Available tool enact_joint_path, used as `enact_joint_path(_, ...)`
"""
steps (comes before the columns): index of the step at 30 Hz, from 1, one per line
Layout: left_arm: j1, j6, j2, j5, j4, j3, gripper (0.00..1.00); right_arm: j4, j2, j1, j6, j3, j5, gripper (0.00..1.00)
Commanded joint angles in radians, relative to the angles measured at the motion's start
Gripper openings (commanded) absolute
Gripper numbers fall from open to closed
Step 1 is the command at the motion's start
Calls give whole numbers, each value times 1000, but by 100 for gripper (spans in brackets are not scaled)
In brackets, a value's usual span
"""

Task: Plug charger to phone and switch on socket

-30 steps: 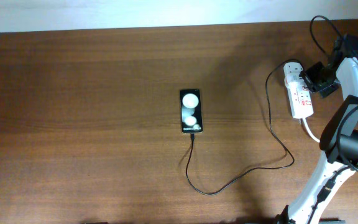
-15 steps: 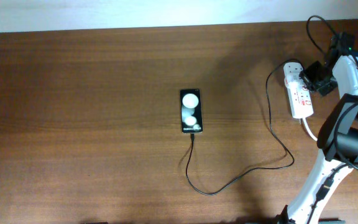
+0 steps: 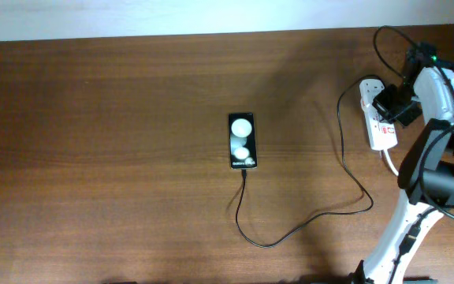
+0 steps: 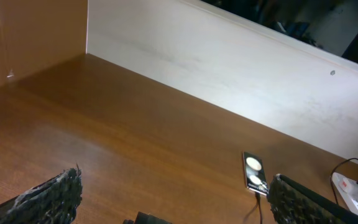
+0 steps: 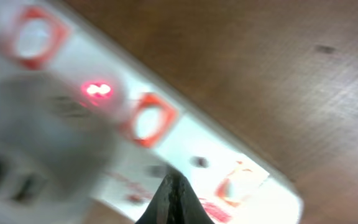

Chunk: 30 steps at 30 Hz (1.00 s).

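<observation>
The socket [image 3: 380, 125] lies at the table's [image 3: 93, 173] far right, and the charger [image 3: 238, 209] runs from it to the bottom edge of the phone [image 3: 242, 140] at mid-table. It looks plugged in, so this is the switching step. The right gripper [image 3: 386, 107] hangs over the socket with its fingers pinched together, gripping nothing. A red light [image 5: 98, 90] glows, so the power may be on. Next comes a check, then a clean lift off. The left gripper [image 4: 174, 182] is spread wide and empty.

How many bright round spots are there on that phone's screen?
2. Both are on the phone: a bigger spot near the far end, a smaller spot near the end where the cable meets it.
</observation>
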Motion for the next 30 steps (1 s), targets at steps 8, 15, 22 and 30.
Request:
enact_joint_path(8, 8, 12, -7, -6, 0, 1, 99, 32, -806, -100, -30, -23, -441, 4)
enact_joint_path(15, 8, 11, -7, -7, 196, -113, 99, 447, -1185, -55, 161, -23, -668, 9)
enact_joint_path(22, 8, 11, -7, -6, 756, -794, 99, 404, -1345, 307, -148, -24, -607, 23)
enact_joint_path(30, 7, 11, -7, -6, 1313, -1298, 99, 458, -1525, 325, -166, -151, -563, 23)
